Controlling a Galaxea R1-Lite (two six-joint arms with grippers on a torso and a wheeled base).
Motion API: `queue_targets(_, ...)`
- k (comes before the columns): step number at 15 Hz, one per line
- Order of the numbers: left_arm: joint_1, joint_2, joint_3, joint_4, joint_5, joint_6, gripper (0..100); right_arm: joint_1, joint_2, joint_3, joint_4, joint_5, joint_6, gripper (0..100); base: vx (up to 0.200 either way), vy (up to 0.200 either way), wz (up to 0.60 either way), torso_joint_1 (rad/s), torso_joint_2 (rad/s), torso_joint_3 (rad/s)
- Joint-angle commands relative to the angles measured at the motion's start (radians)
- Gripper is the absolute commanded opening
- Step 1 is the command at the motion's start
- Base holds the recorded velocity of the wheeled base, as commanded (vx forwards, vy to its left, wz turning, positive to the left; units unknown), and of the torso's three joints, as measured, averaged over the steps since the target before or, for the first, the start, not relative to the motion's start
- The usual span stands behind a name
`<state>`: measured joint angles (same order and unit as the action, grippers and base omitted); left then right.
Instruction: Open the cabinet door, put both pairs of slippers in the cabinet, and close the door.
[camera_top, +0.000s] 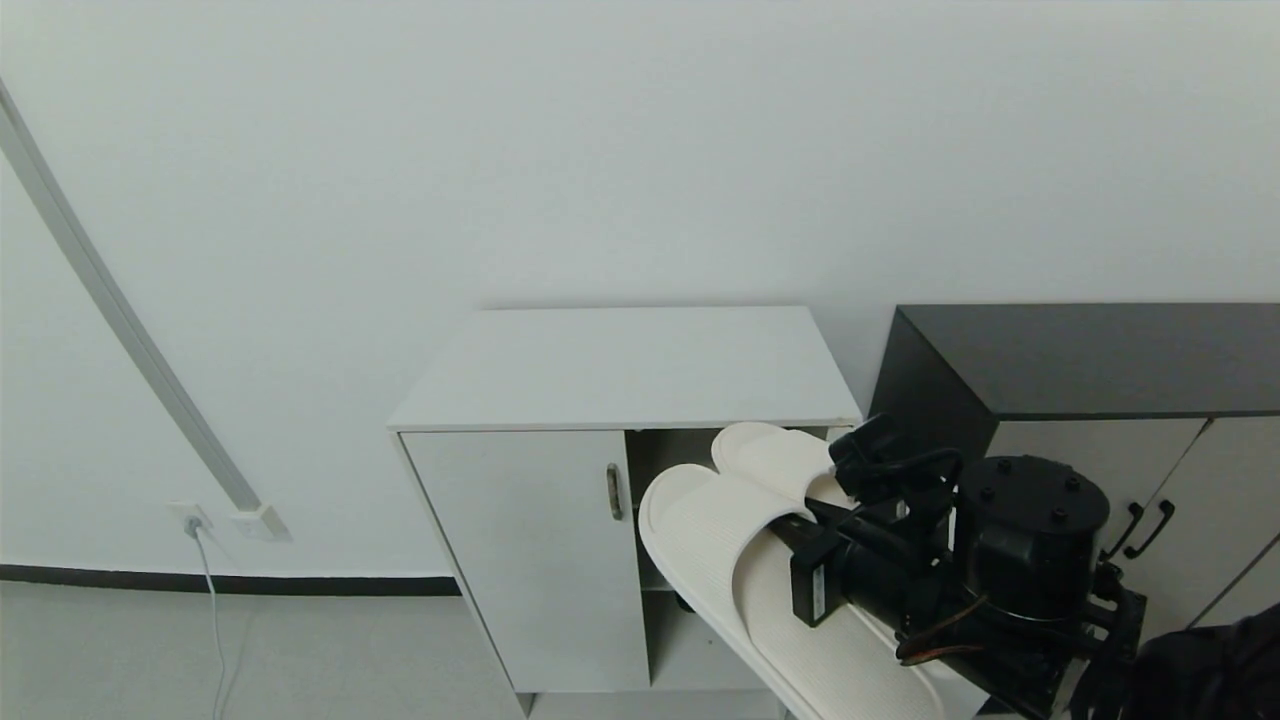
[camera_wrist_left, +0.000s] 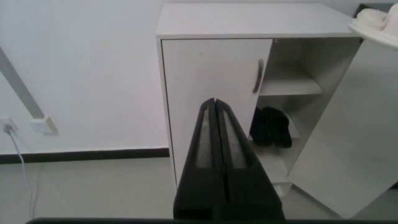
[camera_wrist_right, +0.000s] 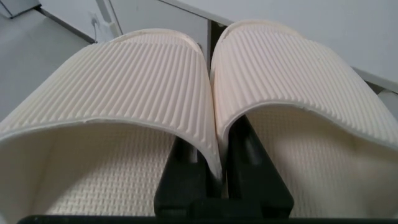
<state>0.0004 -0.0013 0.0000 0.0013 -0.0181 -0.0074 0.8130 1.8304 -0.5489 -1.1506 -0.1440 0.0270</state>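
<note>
Now at 5 o'clock: white slippers (camera_top: 740, 520) pinched together by inner strap edges in right gripper (camera_wrist_right: 212, 185). Left gripper (camera_wrist_left: 215, 143) closed, empty. Best fed toes-first toward 11 o'clock into cabinet (camera_top: 620, 370), clearing shelf edge and dark pair (camera_wrist_left: 272, 126).

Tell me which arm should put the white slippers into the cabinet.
Right: the right pincer is shut on the white slippers, at the open side of the cabinet. The left pincer is shut and empty.
</note>
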Motion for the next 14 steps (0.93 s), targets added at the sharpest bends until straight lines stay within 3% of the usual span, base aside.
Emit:
queue_targets(1, 0.001, 0.001, 0.0, 0.0, 0.0, 0.0, 0, 0.0, 0.033, 0.001, -0.024, 0.0, -0.001, 0, 0.0, 0.0, 0.0, -0.139, 0.34, 0.193)
queue_targets(14, 0.001, 0.001, 0.0, 0.0, 0.0, 0.0, 0, 0.0, 0.035, 0.011, -0.031, 0.0, -0.001, 0, 0.0, 0.0, 0.0, -0.202, 0.5, 0.29)
